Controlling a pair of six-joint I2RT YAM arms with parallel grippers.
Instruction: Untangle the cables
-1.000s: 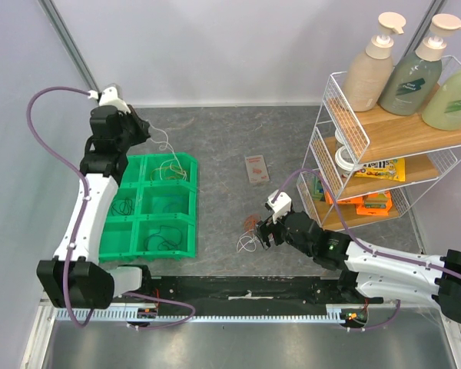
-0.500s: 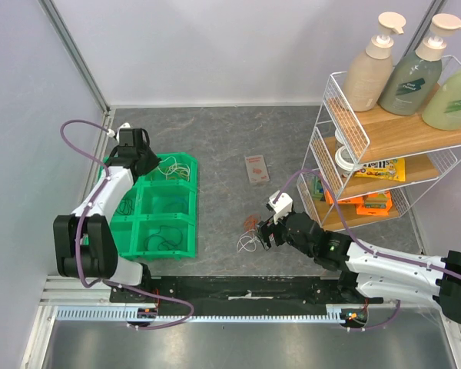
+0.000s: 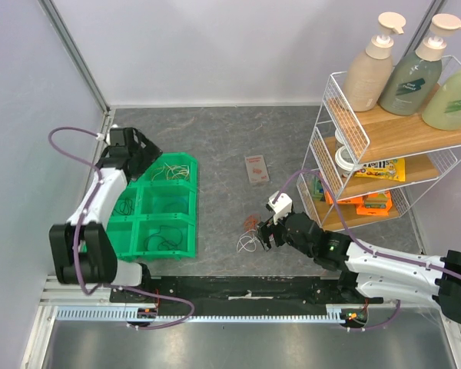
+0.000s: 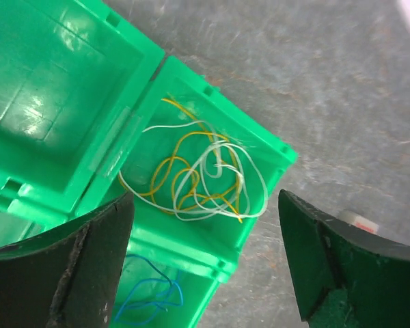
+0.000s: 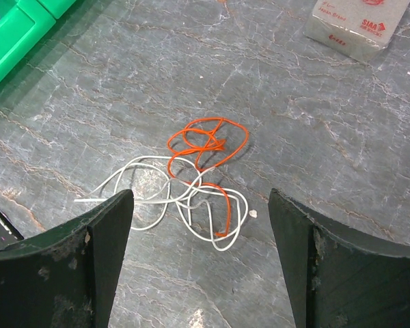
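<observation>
**Top external view: wires in a green bin and wires on the table**

In the top external view a green bin (image 3: 195, 217) with six small boxes sits at the left of the frame. A bunch of yellow and white wires (image 3: 173, 171) lies in its upper right box. Thin black wires (image 3: 123, 206) lie in the middle left box, and more black wire is in the lower right box.

The left gripper (image 3: 147, 152) hangs over the upper left part of the bin. In the left wrist view its two fingers (image 4: 99, 256) are wide apart and hold nothing. The yellow and white bunch shows between them, down in the bin and not touching them. A blue wire (image 4: 150, 297) lies in the next box, at the bottom of that frame.

Near the middle of the table, an orange wire (image 3: 250, 222) and a white wire (image 3: 247, 243) lie tangled together on the gray top. The right gripper (image 3: 263, 234) hangs just beside them. In the right wrist view its fingers (image 5: 96, 253) are also wide apart and empty. The orange wire crosses over the white one, and both lie flat on the table below the gripper.

A small box (image 3: 257, 168) lies farther up the table, apart from the wires. A wire shelf (image 3: 332, 115) with bottles (image 3: 373, 61) on top stands at the right of the frame.
</observation>
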